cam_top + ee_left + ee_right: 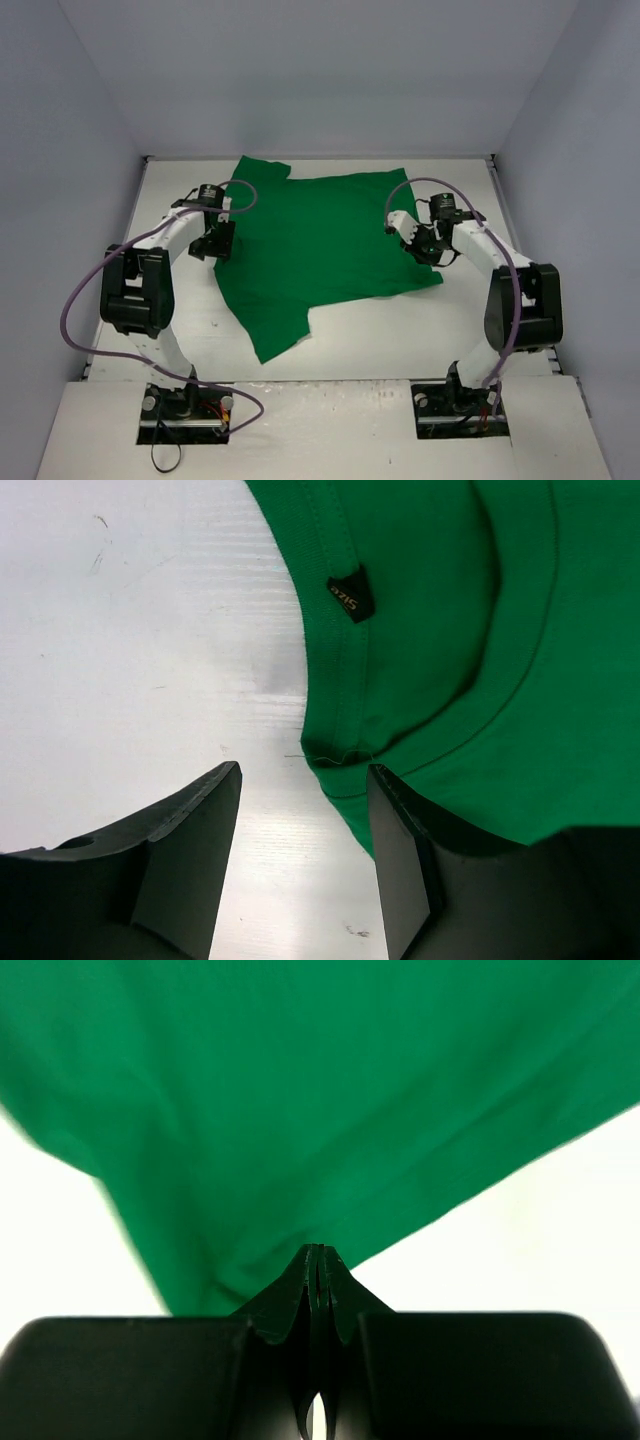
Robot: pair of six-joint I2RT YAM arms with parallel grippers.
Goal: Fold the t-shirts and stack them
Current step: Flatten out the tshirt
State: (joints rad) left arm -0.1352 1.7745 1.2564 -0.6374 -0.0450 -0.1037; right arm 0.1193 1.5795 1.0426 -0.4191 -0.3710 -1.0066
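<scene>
Bright-green t-shirt (320,250) spread mostly flat, wrinkly; black tag (350,596) on edge.

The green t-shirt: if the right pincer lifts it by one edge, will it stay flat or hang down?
Probably floppy: the green t-shirt bunches into folds at the shut right pincer. Likely light, since the cloth looks thin and lies close against the table. Pushed, it would probably crumple rather than slide.

Your left arm (178,232) and right arm (485,245): white links, chunky black joint housings, a purple cable (430,181) looping along each; left tool (303,770) and right tool (316,1252) end in black wedge fingers (190,820).
</scene>
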